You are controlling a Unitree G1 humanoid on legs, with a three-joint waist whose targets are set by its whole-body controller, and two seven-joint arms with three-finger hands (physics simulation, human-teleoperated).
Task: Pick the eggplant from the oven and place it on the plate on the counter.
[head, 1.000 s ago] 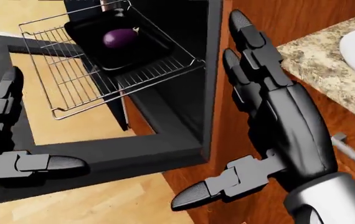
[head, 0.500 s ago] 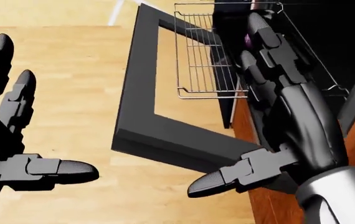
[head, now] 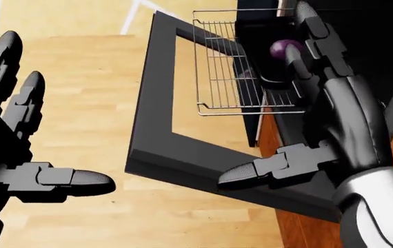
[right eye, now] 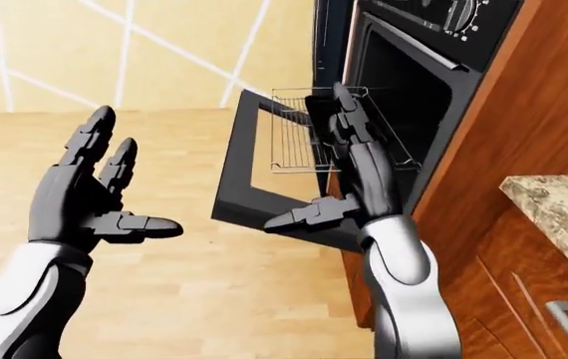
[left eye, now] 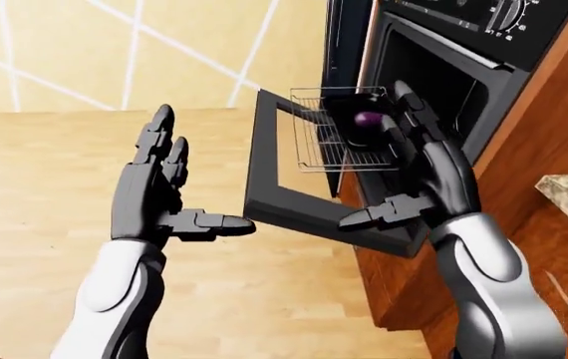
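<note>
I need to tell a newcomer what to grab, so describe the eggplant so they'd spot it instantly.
Find the open oven set in the wood cabinets, its door folded down. A wire rack slides out over it, carrying a black tray. The eggplant lies in that tray: small, rounded, glossy purple, the only coloured thing among black and metal.

Bright, even simulator render; no single light source evident. Sharp throughout, no blur, no glare. No visible shadow under oven door [left eye: 294, 187] on wooden floor [left eye: 55, 187]. Oven cavity [left eye: 434, 82] dark, detail lost. Mild perspective stretch at head-view edges.
</note>
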